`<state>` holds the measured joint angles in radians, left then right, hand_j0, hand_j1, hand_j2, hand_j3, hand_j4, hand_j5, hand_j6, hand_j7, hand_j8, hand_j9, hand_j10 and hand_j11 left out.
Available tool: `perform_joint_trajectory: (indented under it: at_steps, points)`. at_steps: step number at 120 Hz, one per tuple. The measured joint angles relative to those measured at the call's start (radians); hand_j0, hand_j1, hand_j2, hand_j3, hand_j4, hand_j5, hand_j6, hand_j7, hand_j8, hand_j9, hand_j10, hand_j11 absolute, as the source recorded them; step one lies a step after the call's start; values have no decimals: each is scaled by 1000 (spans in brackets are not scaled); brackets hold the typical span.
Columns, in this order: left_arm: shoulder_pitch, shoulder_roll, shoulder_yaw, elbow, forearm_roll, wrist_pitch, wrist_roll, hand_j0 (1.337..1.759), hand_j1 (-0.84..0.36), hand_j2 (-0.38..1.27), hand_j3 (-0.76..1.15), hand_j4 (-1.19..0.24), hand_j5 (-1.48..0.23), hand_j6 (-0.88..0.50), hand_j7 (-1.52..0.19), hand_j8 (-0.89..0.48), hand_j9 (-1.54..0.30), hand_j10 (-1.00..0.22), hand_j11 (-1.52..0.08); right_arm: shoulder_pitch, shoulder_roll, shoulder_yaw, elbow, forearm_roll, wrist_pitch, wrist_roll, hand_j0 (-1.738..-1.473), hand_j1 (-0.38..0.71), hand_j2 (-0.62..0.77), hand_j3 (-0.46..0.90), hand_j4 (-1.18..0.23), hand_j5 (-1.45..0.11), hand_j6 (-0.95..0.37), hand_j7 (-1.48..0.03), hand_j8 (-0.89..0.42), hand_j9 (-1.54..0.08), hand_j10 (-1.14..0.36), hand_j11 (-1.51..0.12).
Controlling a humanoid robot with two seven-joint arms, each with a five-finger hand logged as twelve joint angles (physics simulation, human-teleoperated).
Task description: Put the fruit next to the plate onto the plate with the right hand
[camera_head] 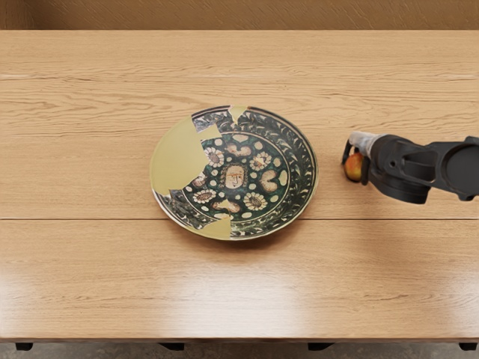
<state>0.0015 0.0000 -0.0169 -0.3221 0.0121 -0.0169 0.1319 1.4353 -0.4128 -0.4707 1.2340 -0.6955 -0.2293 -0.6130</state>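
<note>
plate (307,176) at table (112,262) middle; fruit (353,167) on table right of plate, apart; right hand (388,169) around fruit.

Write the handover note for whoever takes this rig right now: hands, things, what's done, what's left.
Right hand: comes in from the right edge, closed around the small yellow-and-red fruit.
Left hand: out of view.
Fruit: to the right of the round patterned green-and-cream plate, apart from its rim, at the light wooden table; I cannot tell whether it is lifted.
Done: the grasp, as it looks.
Left: carry the fruit over to the plate, set it down, release.
</note>
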Motion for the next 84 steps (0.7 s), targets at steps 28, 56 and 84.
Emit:
perform_joint_trajectory:
  at_steps: [28, 56, 84]
  points:
    - [0, 0, 0, 0, 0, 0, 0, 1658, 349, 0, 0, 0, 0, 0, 0, 0, 0, 0, 0, 34, -9, 39, -3, 8, 36, -1, -1647, 255, 63, -1, -477, -1019, -334, -953, -330, -970, -695, -961]
    - [0, 0, 0, 0, 0, 0, 0, 1658, 349, 0, 0, 0, 0, 0, 0, 0, 0, 0, 0, 118, -30, 104, -1, 10, 135, -1, -1645, 267, 77, -1, -464, -1047, -309, -974, -316, -980, -687, -960]
    - [0, 0, 0, 0, 0, 0, 0, 1658, 349, 0, 0, 0, 0, 0, 0, 0, 0, 0, 0, 184, 13, 169, 3, 34, 201, -1, -1645, 257, 61, -1, -466, -1055, -308, -982, -315, -985, -689, -962]
